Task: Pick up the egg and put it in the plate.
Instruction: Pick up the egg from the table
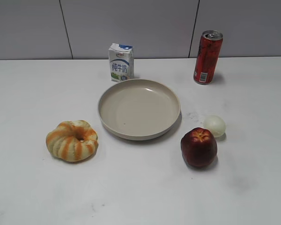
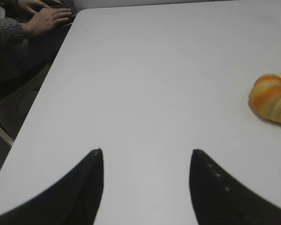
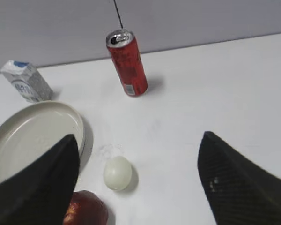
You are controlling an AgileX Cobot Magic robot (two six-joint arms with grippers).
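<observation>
On a white worktop [image 1: 33,197], seen at a slant from above, a beige plate [image 1: 139,108] is set near the middle, empty. To its right, well clear of the rim, the small pale egg [image 1: 215,125] is lying on the surface, touching or almost touching a dark red apple [image 1: 198,147] just in front of it. A striped ring of bread [image 1: 72,140] is placed to the plate's left; a milk carton [image 1: 121,62] and a red can [image 1: 207,57] are stood at the back.

No arm is seen in the exterior view. From the right wrist camera, the right hand [image 3: 138,159] is shown with its two dark fingers spread wide and nothing between them — the egg [image 3: 117,173] is seen below, left of centre in the gap, with the apple [image 3: 85,209] close at its side and the plate [image 3: 37,136] beyond. The left hand [image 2: 147,152] is likewise spread and empty over bare worktop near the bread [image 2: 273,97].

The task is judged not yet begun. The main risk is the apple's closeness: a finger lowered on that side could strike it and knock the egg rolling. A smooth, rounded egg could also be squeezed out sideways by an off-centre grip, or dropped short of the plate's raised rim.
</observation>
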